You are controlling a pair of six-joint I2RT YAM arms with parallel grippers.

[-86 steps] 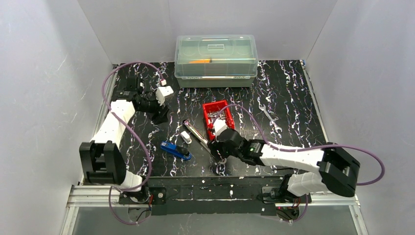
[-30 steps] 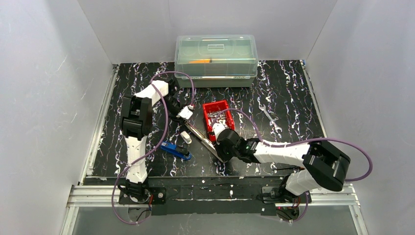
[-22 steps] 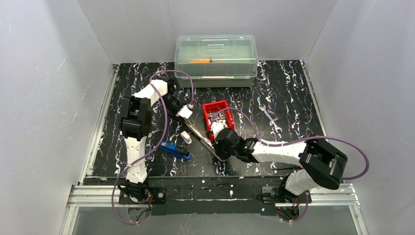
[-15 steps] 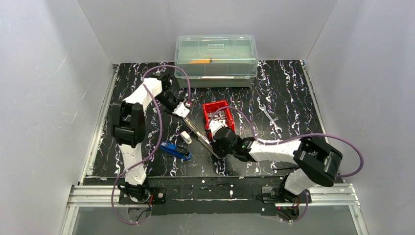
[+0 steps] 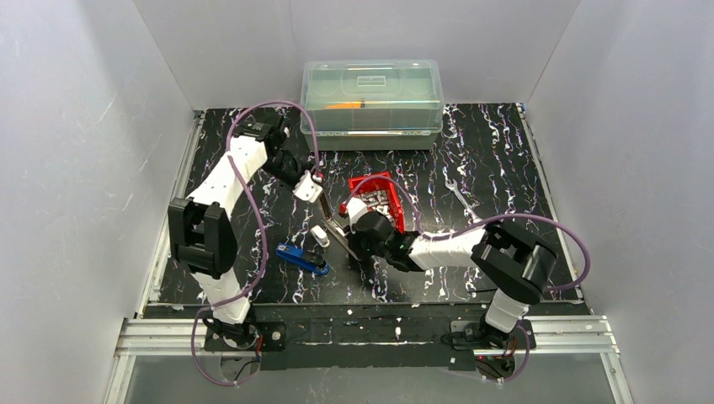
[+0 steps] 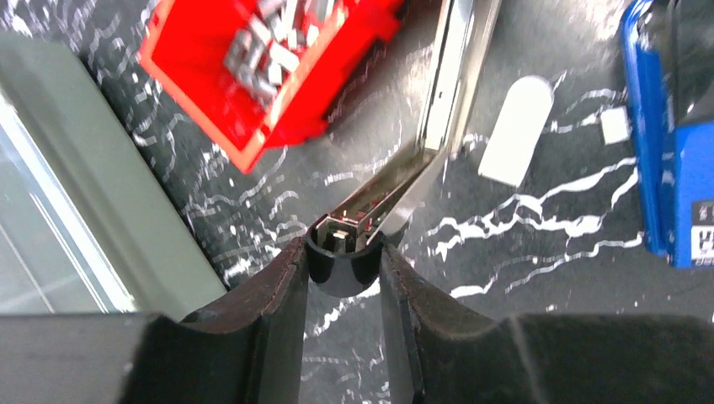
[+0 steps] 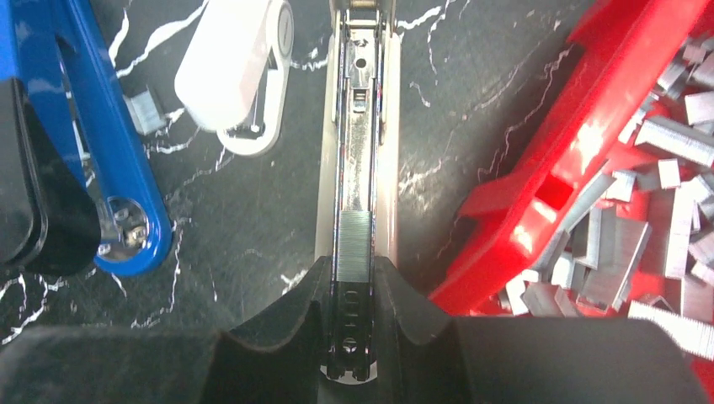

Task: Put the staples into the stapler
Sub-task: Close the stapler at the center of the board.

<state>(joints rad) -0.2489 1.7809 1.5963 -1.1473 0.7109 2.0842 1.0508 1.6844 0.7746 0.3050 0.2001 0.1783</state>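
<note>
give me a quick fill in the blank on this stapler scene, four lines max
1. The staples lie heaped in a ___ tray.
2. The left claw is closed on the ___ round end of the open stapler.
3. The right claw grips its channel, where a strip of ___ sits.
4. The second stapler, closed, is ___.

Missing words: red, black, staples, blue

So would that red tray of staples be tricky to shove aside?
Probably not: the red tray looks like thin plastic, so likely light and apt to slide on the glossy table. Its staples lie loose in short strips, so they'd probably shift, or spill if it tipped.
</note>
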